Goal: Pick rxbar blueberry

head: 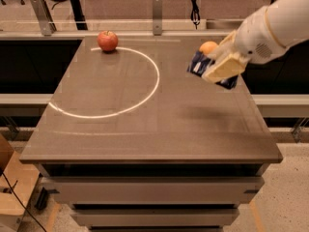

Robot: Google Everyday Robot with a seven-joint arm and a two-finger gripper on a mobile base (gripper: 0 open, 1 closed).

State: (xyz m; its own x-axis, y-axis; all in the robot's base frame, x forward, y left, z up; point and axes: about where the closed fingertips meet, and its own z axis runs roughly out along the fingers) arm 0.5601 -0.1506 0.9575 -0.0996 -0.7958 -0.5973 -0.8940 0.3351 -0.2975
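The rxbar blueberry (197, 63), a dark navy-blue flat wrapper, is held in my gripper (219, 69) well above the table at the right. The cream-coloured fingers (225, 68) are shut across the bar, which sticks out on both sides of them. The white arm (270, 28) comes in from the upper right. The bar's shadow lies on the table (145, 129) below.
A red apple (107, 40) stands at the table's far left. An orange (208, 47) sits at the far right, partly hidden behind the gripper. A white arc (152, 88) is marked on the tabletop. A rail with posts runs behind the table.
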